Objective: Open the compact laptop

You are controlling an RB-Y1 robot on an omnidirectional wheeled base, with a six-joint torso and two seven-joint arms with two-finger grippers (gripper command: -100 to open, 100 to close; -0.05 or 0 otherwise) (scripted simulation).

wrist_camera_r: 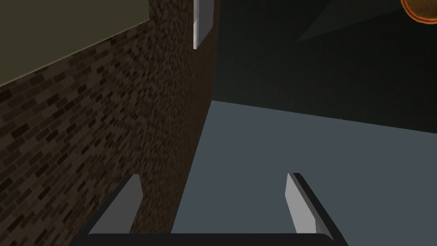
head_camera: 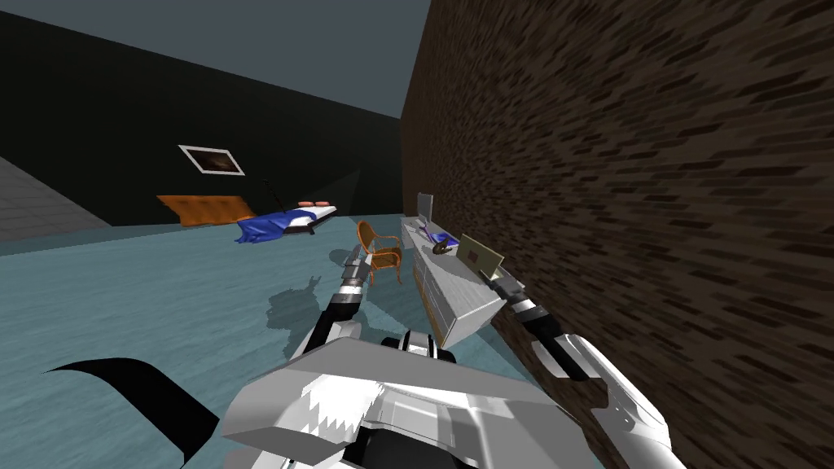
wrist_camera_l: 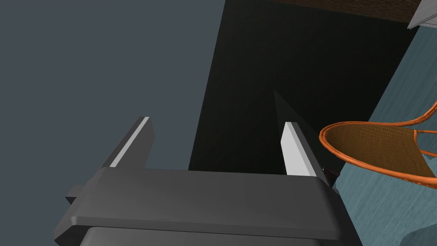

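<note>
So the laptop [head_camera: 479,256] sits on the near end of a pale worktop [head_camera: 456,313] that runs along the brick wall [head_camera: 651,203]. From the head view all I really get is a tan panel standing up at a tilt. I can't make out its base or how far the lid is raised, it's just too small.

The right hand [wrist_camera_r: 214,175] is up at the laptop's near edge in the head view, but whether it touches is hard to tell. In the right wrist view its fingers are well apart with nothing between them. A flat olive surface [wrist_camera_r: 64,34] is cut off in one corner beside the brick. It might be the laptop's panel, not sure.

The left hand [wrist_camera_l: 217,121] hangs out over the floor next to the orange chair [wrist_camera_l: 375,149], fingers also spread and empty. The chair is chopped off by the frame edge there.

Further down the worktop there's a white upright panel [head_camera: 424,208] and some blue-purple thing [head_camera: 441,238] with a dark bit next to it, no clue what those are. Way across the room there's a bed [head_camera: 285,221] with a blue blanket.
</note>
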